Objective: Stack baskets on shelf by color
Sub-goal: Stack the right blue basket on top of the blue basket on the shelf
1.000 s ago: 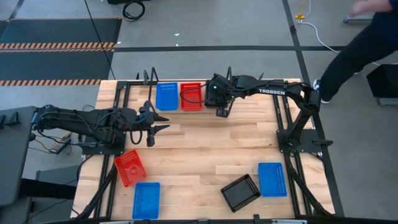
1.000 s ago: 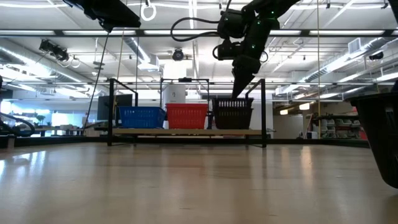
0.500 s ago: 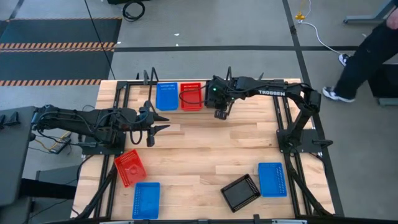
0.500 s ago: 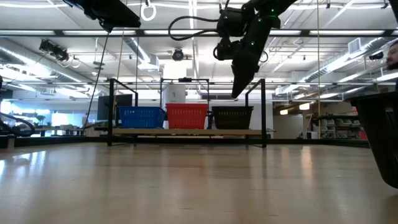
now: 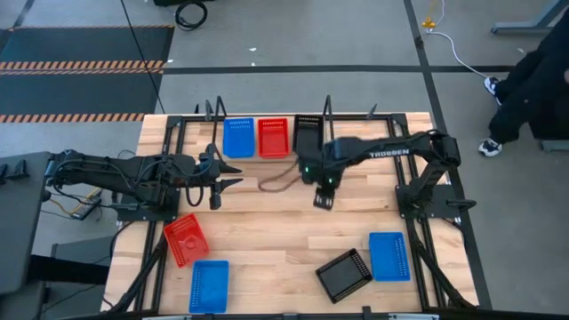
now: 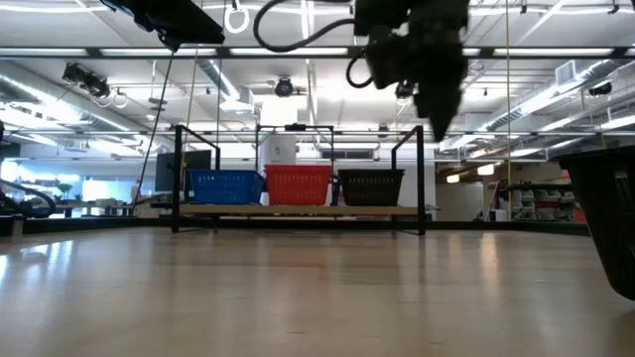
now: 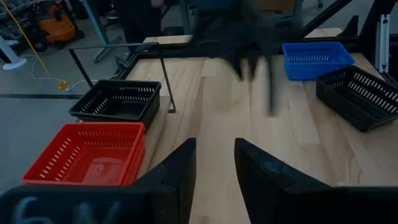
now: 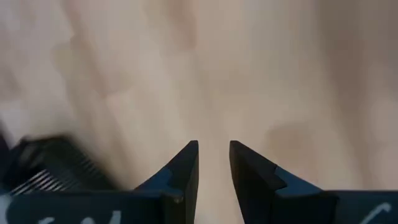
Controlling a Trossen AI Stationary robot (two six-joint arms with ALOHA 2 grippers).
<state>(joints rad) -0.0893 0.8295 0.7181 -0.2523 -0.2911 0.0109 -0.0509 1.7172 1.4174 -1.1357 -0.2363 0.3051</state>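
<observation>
Blue (image 5: 237,138), red (image 5: 273,137), black baskets (image 5: 308,132) side-by-side on shelf (image 6: 298,210)

Right hand (image 8: 213,163) empty, fingers parted, above blurred wooden tabletop (image 8: 280,74).

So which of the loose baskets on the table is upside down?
None, not even the red basket, by the table's left edge just above the blue one. It shows its open inside, and the other loose baskets lie open side up too.

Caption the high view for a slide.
Blue, red and black baskets line the shelf; right gripper, empty, hovers mid-table.
</observation>
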